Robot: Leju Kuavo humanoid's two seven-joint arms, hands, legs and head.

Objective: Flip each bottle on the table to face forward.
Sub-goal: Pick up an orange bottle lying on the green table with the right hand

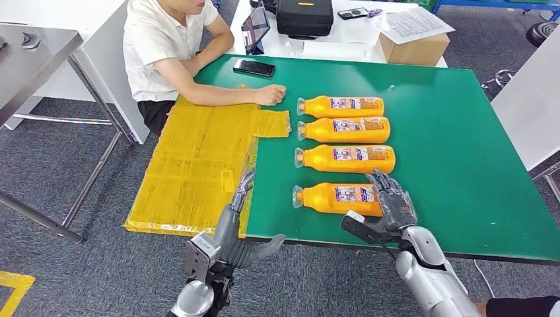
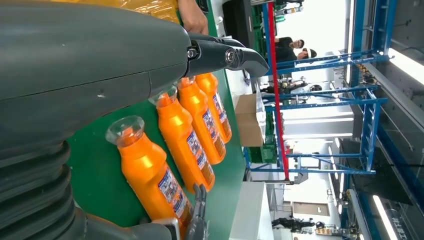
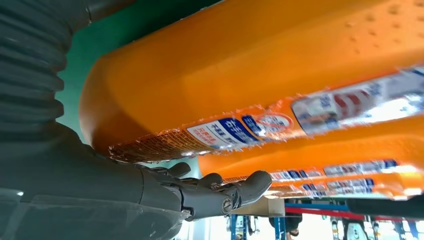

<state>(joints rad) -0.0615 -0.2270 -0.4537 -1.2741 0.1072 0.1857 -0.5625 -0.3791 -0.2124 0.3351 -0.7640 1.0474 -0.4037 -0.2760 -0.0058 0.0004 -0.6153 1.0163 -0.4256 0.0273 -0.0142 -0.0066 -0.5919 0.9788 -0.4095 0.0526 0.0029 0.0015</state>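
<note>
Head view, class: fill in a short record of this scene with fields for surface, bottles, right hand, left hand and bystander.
surface: green table
bottles: four orange plastic bottles lying in a row, caps pointing left
nearest bottle: right hand at its base end
left hand: over yellow taped cardboard sheet, holding nothing
bystander: person's fist resting on table

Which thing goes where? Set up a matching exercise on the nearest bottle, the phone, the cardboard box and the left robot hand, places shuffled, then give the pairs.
Things:
1. nearest bottle
2. black phone
3. cardboard box
4. left robot hand

Places:
A. on the white table beyond the green one
B. over the edge of the yellow taped sheet
C. base end at the right robot hand
D. on the green table, just beyond the person's forearm

Pairs: 1-C, 2-D, 3-A, 4-B
</note>
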